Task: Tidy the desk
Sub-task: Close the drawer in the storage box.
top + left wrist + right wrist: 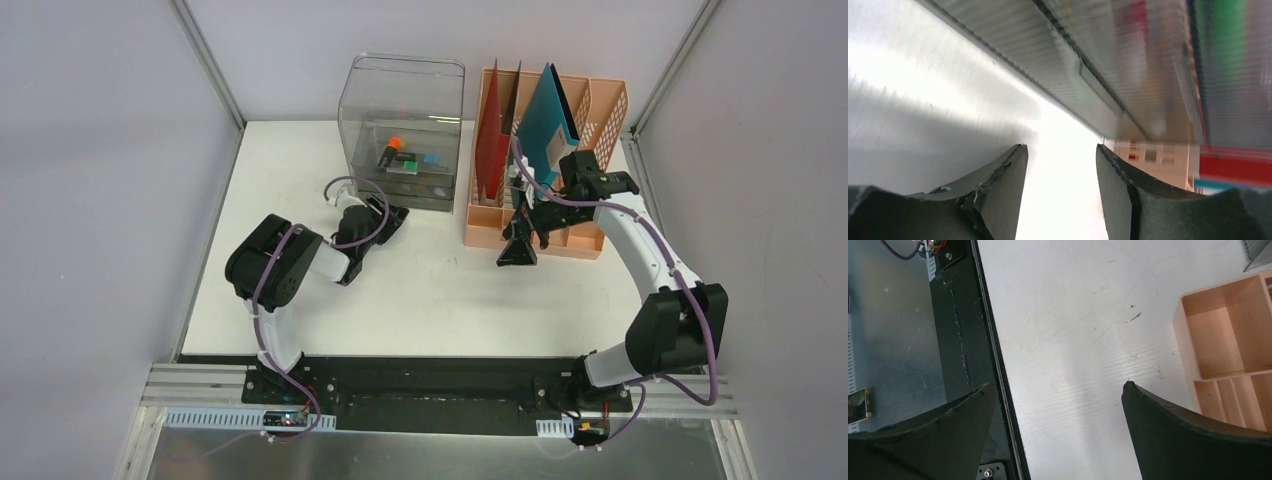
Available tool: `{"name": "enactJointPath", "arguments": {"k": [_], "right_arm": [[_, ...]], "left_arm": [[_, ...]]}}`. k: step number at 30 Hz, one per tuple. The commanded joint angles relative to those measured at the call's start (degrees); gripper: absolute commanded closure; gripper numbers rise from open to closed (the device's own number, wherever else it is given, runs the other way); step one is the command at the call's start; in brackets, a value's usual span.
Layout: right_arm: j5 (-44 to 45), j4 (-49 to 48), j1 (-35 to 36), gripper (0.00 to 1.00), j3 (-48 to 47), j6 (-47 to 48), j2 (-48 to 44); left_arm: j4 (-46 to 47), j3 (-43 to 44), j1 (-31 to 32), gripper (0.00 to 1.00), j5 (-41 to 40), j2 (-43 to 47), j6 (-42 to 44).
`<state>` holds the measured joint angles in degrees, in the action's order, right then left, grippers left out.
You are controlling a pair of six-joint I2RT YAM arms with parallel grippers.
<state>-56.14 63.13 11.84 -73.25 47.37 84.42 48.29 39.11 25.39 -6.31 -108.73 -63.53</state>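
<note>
the desk (420,290) is a flat white rectangular top, with faint scuffs and one small dark mark showing in the right wrist view. two things stand directly on it, both at the far edge: a clear drawer box (400,90) near the middle and a peach file rack (600,110) just to its right. whether the two touch cannot be told. a black strip (440,375) runs along the near edge.

One drawer box (400,100); one rack (603,110); two folders (492,150)
</note>
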Motion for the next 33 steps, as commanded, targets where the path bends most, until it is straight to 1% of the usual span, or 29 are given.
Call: {"name": "enactJointPath", "arguments": {"k": [1,3,6,8,11,12,15,16,17,18,19,20,22,24,27,28,30,33], "right_arm": [[-0.38,1.21,-1.54,0.00,-0.97,3.31,-3.30],[-0.57,2.10,-2.49,0.00,-1.53,3.95,-3.61],[-0.64,3.09,-4.30,0.00,-2.05,4.57,-4.49],[-0.45,3.45,-6.05,0.00,-2.30,4.81,-5.49],[-1.20,3.37,-10.12,0.00,-2.34,4.38,-7.55],[-1.29,3.38,-11.45,0.00,-2.40,4.27,-8.20],[-0.86,2.55,-17.30,0.00,-2.81,3.02,-10.49],[-0.40,1.46,-19.29,0.00,-2.96,1.93,-11.31],[0.36,0.54,-21.65,0.00,-3.09,0.34,-12.35],[1.06,-0.41,-22.66,0.00,-3.09,-0.82,-13.34],[1.89,-1.51,-23.99,0.00,-3.00,-1.87,-14.32],[3.35,-2.74,-24.75,0.00,-3.04,-3.30,-15.32],[7.02,-6.88,-25.43,0.00,-2.38,-8.13,-17.61],[10.16,-12.40,-25.69,0.00,-1.70,-14.95,-19.74],[13.36,-14.56,-26.06,0.00,-6.15,-25.28,-17.95],[13.10,-14.01,-26.27,0.00,-8.31,-26.92,-16.88],[9.84,-13.24,-26.58,0.00,-11.73,-28.56,-15.48],[5.84,-16.07,-26.58,0.00,-15.14,-34.22,-14.55]], "left_arm": [[15.04,-6.74,-0.93,0.46,6.89,6.79,10.37],[16.66,-9.17,-1.77,0.44,12.16,9.13,11.68],[14.56,-10.85,-3.36,0.39,20.37,13.21,13.35],[11.12,-11.23,-4.22,0.36,25.12,16.63,14.92],[0.22,-10.73,-5.00,0.31,29.84,24.25,18.71],[-4.94,-10.12,-5.06,0.30,30.21,27.84,20.77],[-24.27,-6.18,-5.08,0.25,28.63,39.33,29.66],[-29.66,-4.75,-5.08,0.21,27.20,44.44,33.15],[-34.96,-3.40,-5.04,0.15,25.76,47.98,37.08],[-38.98,-2.16,-5.07,0.11,24.37,51.35,39.69],[-42.18,-1.14,-5.02,0.05,23.08,54.86,40.91],[-44.69,-0.12,-5.01,0.01,22.24,58.06,42.71],[-46.73,1.28,-5.09,0.01,21.07,63.24,43.30],[-47.62,3.19,-5.09,0.01,21.58,66.14,44.15],[-54.67,11.09,-5.13,0.01,21.76,66.13,46.83],[-57.71,12.99,-5.16,0.01,21.62,65.51,47.76],[-62.44,18.55,-5.17,0.01,21.90,64.26,48.86],[-63.51,23.03,-5.13,0.01,26.59,63.30,48.01]]}}
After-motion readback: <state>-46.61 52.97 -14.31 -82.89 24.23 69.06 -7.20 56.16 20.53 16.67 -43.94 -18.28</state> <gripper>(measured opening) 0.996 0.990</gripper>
